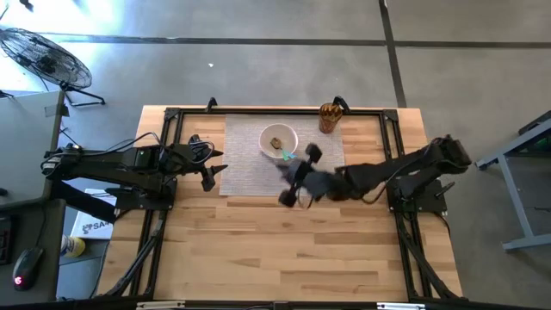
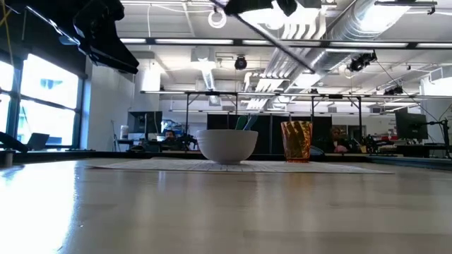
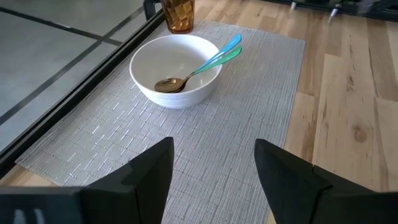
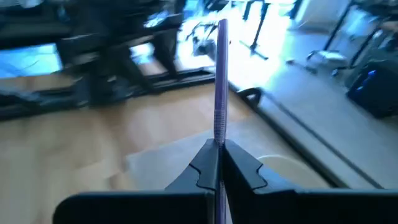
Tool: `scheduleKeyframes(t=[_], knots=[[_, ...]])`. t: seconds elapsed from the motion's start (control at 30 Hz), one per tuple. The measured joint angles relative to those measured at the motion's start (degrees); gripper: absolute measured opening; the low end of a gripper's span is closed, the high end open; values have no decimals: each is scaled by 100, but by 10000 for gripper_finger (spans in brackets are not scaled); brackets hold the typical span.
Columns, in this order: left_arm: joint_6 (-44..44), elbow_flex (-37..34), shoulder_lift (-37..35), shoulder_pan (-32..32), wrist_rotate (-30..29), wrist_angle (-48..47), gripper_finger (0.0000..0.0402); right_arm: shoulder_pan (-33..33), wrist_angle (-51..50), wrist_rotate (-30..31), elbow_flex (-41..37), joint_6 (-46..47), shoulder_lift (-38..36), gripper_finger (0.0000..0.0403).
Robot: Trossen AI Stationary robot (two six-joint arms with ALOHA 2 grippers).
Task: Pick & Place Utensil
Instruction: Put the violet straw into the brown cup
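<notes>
We see a thin purple utensil (image 4: 221, 87) pinched between the fingers of the right gripper (image 4: 219, 163), which are squeezed tight on it, so its long handle sticks straight out past the tips. We cannot tell what kind of utensil it is. The right gripper (image 1: 297, 181) is up in the air over the near right part of the grey mat (image 1: 245, 168), close to the white bowl (image 1: 278, 140). The bowl sits on the mat toward the far edge of the surface (image 1: 284, 250). Inside the bowl (image 3: 176, 68) lies a gold spoon (image 3: 169, 84), and two handles, one blue (image 3: 225, 48) and one green (image 3: 221, 59), lean on its rim. An amber cup (image 1: 329, 117) stands on the far right corner of the mat, near the far edge of the surface. The left gripper (image 1: 209, 164) waits over the left edge of the mat, and its two dark fingers (image 3: 152, 171) are spread apart with nothing between them.
</notes>
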Motion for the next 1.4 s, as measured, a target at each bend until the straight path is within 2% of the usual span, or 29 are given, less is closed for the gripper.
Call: scheduleKeyframes(t=[0.3, 0.6, 0.8, 0.97, 1.2, 1.4], knots=[[0, 0, 0, 1, 0, -1, 220, -1541, 3873, 129, -2174, -1459, -900, 7], [0, 0, 0, 1, 0, 1, 220, -3223, 6831, -732, -3047, -2305, -1022, 5], [0, 0, 0, 1, 0, 1, 220, -3976, 7070, -734, -3075, -2255, -1018, 8], [0, 0, 0, 1, 0, 0, 220, -4396, 7034, -427, -3075, -2263, -941, 5], [0, 0, 0, 1, 0, -1, 220, -4844, 6805, -474, -3073, -2002, -727, 9], [0, 0, 0, 1, 0, -1, 220, -4994, 6641, -578, -3070, -1635, -248, 11]])
